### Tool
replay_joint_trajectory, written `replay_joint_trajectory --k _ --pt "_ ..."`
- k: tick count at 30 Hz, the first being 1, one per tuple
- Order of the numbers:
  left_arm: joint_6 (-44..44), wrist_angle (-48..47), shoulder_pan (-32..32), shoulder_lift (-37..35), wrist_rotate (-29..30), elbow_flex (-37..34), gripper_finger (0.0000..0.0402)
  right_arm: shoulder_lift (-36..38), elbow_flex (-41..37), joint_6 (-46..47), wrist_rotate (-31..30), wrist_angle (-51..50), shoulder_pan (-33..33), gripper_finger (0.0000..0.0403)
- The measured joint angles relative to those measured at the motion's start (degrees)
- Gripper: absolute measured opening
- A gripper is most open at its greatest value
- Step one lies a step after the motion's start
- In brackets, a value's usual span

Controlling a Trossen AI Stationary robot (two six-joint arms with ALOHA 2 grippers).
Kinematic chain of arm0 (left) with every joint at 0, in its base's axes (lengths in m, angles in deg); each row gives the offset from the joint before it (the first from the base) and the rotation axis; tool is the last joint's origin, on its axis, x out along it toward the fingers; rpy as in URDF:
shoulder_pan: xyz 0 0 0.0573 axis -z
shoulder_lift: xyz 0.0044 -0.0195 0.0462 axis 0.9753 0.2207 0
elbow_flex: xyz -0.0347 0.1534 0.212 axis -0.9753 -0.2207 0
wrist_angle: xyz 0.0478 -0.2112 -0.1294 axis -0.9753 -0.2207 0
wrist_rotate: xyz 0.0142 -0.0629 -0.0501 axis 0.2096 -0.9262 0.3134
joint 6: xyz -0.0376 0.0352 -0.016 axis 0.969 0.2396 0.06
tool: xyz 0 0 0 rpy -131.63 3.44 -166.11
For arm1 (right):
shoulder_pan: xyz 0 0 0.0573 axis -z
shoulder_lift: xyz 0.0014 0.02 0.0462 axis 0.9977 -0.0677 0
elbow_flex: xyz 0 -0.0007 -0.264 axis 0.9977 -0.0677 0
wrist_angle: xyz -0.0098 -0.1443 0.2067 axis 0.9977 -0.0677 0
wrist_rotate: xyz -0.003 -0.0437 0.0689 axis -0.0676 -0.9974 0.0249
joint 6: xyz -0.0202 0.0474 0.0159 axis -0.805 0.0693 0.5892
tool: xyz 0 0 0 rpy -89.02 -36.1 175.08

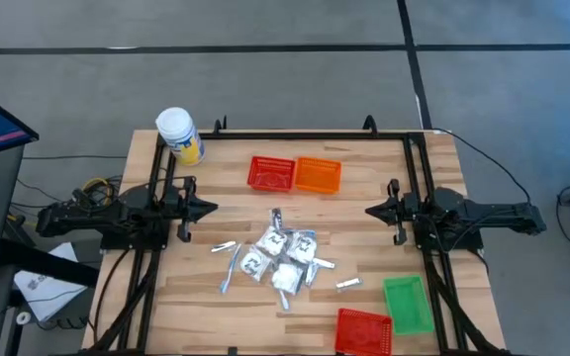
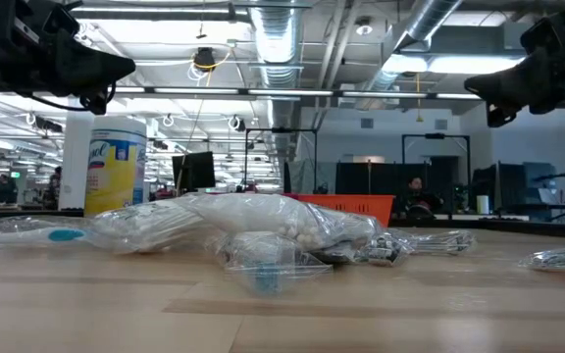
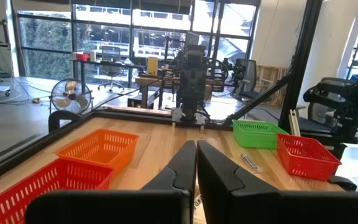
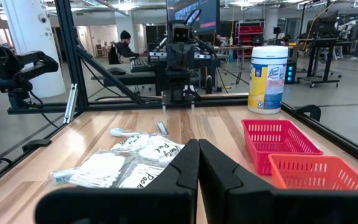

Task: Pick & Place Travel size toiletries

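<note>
The travel size toiletries (image 1: pixel 280 259) lie in a heap at the table's middle: clear-wrapped white packets and slim silver sticks, seen also in the low view (image 2: pixel 263 230) and the right wrist view (image 4: pixel 126 162). One stick (image 1: pixel 348 285) lies apart toward the right. My left gripper (image 1: pixel 211 209) hangs shut at the table's left, raised above the wood and pointing level at the middle. My right gripper (image 1: pixel 371 210) hangs shut at the right, facing it. Neither touches anything.
A red basket (image 1: pixel 271 173) and an orange basket (image 1: pixel 318 175) stand at the far middle. A green basket (image 1: pixel 408 303) and another red basket (image 1: pixel 364 330) sit at the near right. A white-lidded yellow jar (image 1: pixel 179 134) stands at the far left corner.
</note>
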Motion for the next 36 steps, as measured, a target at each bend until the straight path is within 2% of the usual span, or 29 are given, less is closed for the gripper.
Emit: replay_joint_trajectory --k 36 --pt "0.0 0.8 0.0 0.0 0.0 0.0 0.0008 0.0 0.0 0.0 0.0 0.0 0.0 0.0"
